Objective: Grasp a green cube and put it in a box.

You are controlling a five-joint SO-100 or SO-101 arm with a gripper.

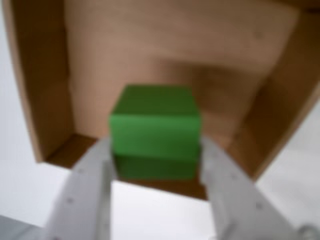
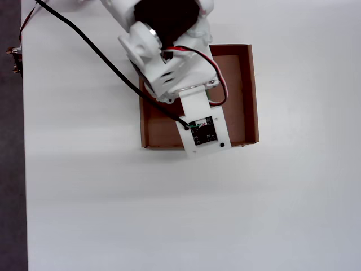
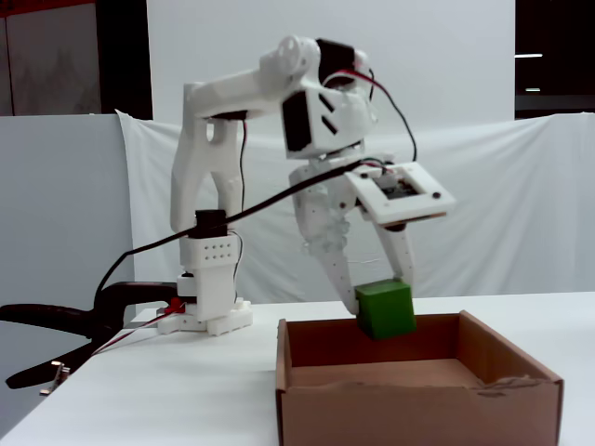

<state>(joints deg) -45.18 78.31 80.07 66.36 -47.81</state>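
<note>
The green cube (image 3: 385, 309) hangs in the air above the box (image 3: 418, 409), pinched between the two white fingers of the gripper (image 3: 381, 299) — in the fixed view its lower edge sits about level with the top of the far wall, clear of the floor. In the wrist view the cube (image 1: 155, 131) fills the middle of the picture, with one pale finger (image 1: 87, 192) pressed to its left face and the other to its right, and the brown floor of the box (image 1: 165, 50) lies blurred behind it. The cube looks slightly tilted in the fixed view.

From overhead the cube is hidden under the arm (image 2: 169, 51), whose wrist and small camera board cover the middle and near edge of the box (image 2: 251, 96). The box stands on a white table (image 2: 169, 214). A black cable (image 2: 107, 62) runs from the arm across the table toward the upper left of the overhead view. In the fixed view the arm's base stands behind the box, beside a black clamp (image 3: 74, 325).
</note>
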